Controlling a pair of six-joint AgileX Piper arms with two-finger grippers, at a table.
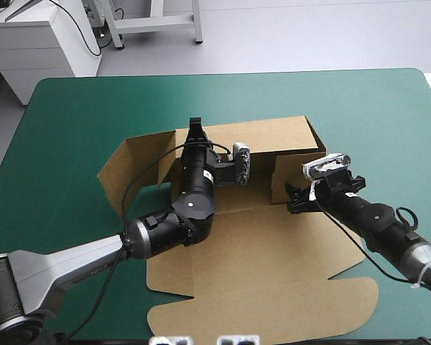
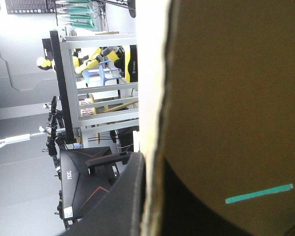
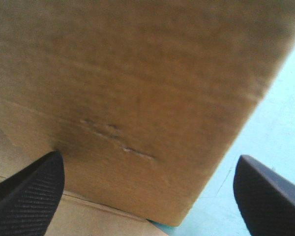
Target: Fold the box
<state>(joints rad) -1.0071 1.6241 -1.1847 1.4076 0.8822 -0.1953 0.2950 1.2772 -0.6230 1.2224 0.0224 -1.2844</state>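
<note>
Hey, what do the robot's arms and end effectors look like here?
The left arm and right arm are black near the wrist, with round joint caps, and silver-grey farther back. The left end effector and right end effector each carry two broad black fingers curved like fins, with finely ribbed pads.
</note>
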